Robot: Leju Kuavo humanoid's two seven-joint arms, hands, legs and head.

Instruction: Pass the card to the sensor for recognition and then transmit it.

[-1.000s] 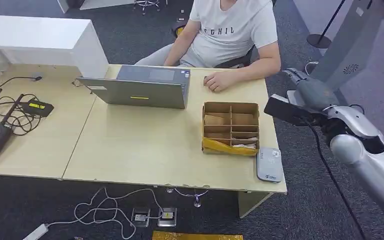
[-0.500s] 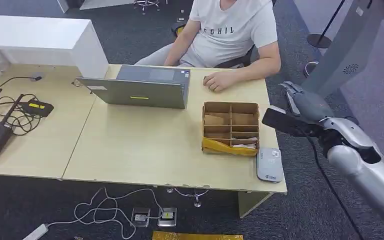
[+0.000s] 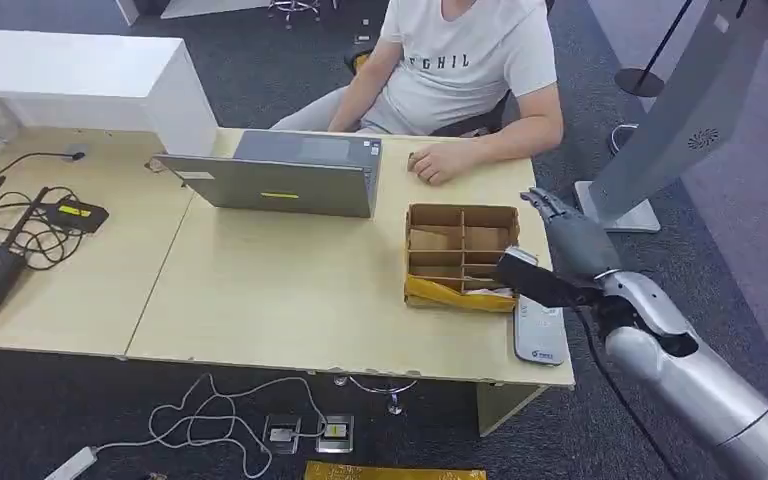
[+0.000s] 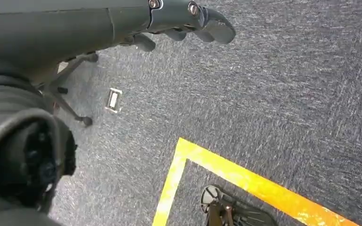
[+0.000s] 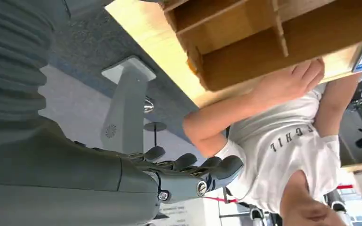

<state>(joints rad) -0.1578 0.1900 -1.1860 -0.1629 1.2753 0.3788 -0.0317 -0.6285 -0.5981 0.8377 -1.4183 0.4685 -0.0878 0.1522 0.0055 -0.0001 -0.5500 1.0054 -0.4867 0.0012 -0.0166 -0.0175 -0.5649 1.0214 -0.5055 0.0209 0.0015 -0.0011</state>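
A cardboard box with several compartments and a yellow front strip stands near the right end of the table. A white card lies in its near right compartment. The grey card sensor lies flat at the table's near right corner, just in front of the box. My right hand hovers at the box's right side above the table edge, fingers stretched out and holding nothing. In the right wrist view the right hand is bare, with the box beyond it. My left hand hangs over the carpet, holding nothing.
A person sits at the far side, one hand resting on the table behind the box. A half-shut laptop stands at the table's middle back. Black devices and cables lie at the left. A grey stand rises to the right of the table.
My right arm has swung left and down, from beside the table to the box's right edge, above the sensor. Box, sensor and the person's hand have stayed put.
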